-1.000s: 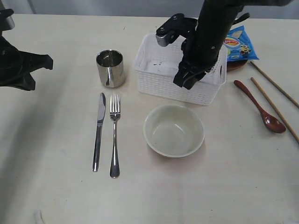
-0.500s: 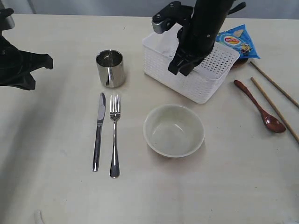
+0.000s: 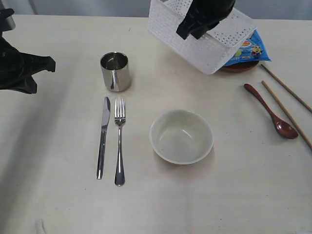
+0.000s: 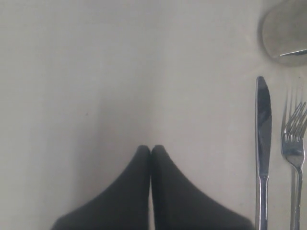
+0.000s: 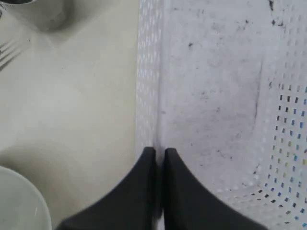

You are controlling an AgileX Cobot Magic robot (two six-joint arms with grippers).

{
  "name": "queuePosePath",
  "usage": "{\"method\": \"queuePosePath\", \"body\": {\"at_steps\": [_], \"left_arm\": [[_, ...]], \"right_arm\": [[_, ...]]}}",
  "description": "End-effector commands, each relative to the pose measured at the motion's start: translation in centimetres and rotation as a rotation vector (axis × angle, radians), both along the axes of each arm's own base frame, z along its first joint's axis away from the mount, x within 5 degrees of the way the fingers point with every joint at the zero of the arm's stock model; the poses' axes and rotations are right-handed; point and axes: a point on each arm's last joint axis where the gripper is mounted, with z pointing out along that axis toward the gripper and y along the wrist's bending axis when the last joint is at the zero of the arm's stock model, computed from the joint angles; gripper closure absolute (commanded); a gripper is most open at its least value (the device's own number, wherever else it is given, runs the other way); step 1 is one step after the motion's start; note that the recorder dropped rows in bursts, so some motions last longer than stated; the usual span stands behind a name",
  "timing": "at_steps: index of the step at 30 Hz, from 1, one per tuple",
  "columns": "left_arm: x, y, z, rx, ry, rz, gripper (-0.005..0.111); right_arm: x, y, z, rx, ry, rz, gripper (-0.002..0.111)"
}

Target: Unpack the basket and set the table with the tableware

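- Exterior view: basket [image 3: 214, 44], white lattice plastic, hangs tilted above the bench [image 3: 58, 195] near its far edge. My right hand [image 3: 187, 31] pinches one of its walls. Its low corner overlaps the chip bag [image 3: 248, 48] and the small brown plate [image 3: 239, 68]; I cannot tell whether it touches them.
- Same view, tableware laid out: cup [image 3: 115, 71]; knife [image 3: 103, 136] and fork [image 3: 119, 141] side by side; bowl [image 3: 181, 136] mid-bench; spoon [image 3: 270, 109] and chopsticks [image 3: 287, 114] toward the right edge.
- Left wrist view: left hand [image 4: 151, 151] clenched on nothing, above bare bench beside the knife and fork.
- Right wrist view: right hand clamped on the basket's thin side wall, one finger inside and one outside. The basket floor is bare but for dark specks.
- Handling, my judgement: light, slick, slightly springy plastic. A single-wall pinch lets it tilt and swing, so the rim by a handle should give the firmer hold.
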Motion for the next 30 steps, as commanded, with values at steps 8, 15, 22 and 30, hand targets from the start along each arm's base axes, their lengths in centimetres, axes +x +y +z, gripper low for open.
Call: {"method": "queuePosePath", "body": {"at_steps": [8, 15, 22, 30], "left_arm": [[-0.1, -0.1, -0.1, 0.002, -0.002, -0.007, 0.107], [-0.1, -0.1, -0.1, 0.002, -0.002, -0.007, 0.107], [-0.1, -0.2, -0.1, -0.002, -0.002, -0.005, 0.107], [0.0, -0.2, -0.1, -0.008, -0.005, 0.000, 0.107]], "right_arm": [[3.1, -6.8, 1.4, -0.040, -0.114, -0.339, 0.109], [5.8, -13.9, 0.6, -0.011, -0.171, -0.547, 0.109], [9.4, -17.7, -3.3, -0.151, -0.130, -0.631, 0.109], [13.3, -18.0, -7.2, -0.229, -0.073, -0.659, 0.109]]}}
